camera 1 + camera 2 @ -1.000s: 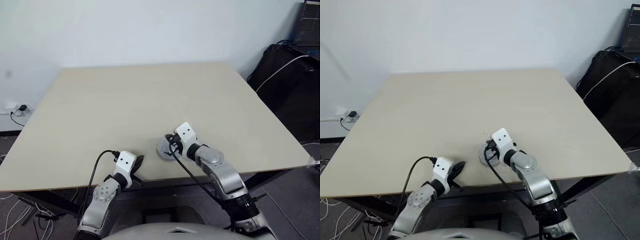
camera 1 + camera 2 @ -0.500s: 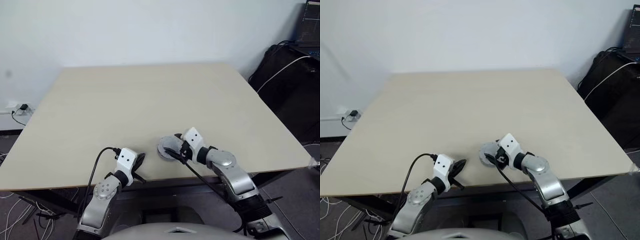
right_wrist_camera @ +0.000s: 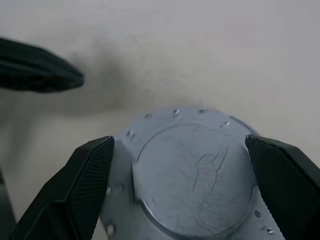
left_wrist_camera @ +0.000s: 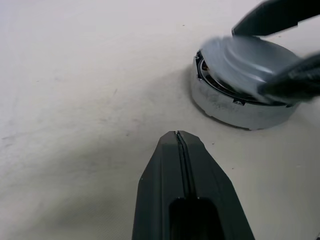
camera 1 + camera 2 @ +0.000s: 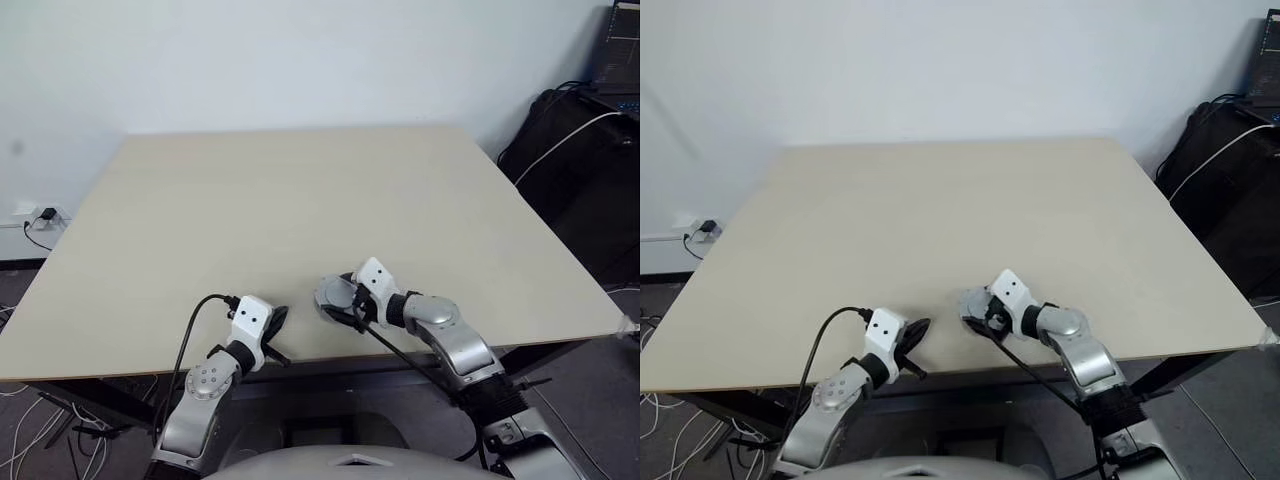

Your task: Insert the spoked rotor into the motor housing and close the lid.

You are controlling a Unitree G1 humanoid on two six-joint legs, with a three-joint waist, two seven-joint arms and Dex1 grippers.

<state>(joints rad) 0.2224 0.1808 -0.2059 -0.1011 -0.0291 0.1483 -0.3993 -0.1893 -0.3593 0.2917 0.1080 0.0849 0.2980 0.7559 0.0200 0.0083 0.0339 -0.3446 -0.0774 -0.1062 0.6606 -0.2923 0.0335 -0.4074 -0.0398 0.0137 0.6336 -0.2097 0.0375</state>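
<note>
Near the table (image 5: 300, 200) front edge, at your 6 o'clock, the lid (image 3: 197, 172), smooth scratched grey disc, sits tilted on the silver motor housing (image 4: 235, 107). Your right gripper (image 5: 345, 305) straddles it, fingers wide. Left gripper (image 5: 278, 320) at its 9 o'clock, pinched closed, empty.

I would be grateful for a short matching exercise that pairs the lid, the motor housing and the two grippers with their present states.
Column one:
1. lid
2. motor housing
3. left gripper
4. right gripper

Column two:
a. fingers pressed together, beside the housing and apart from it
b. resting on the table, silver wall showing
c. tilted on top of the housing, not seated flat
d. fingers spread wide on either side of the lid

Pairs: 1-c, 2-b, 3-a, 4-d
</note>
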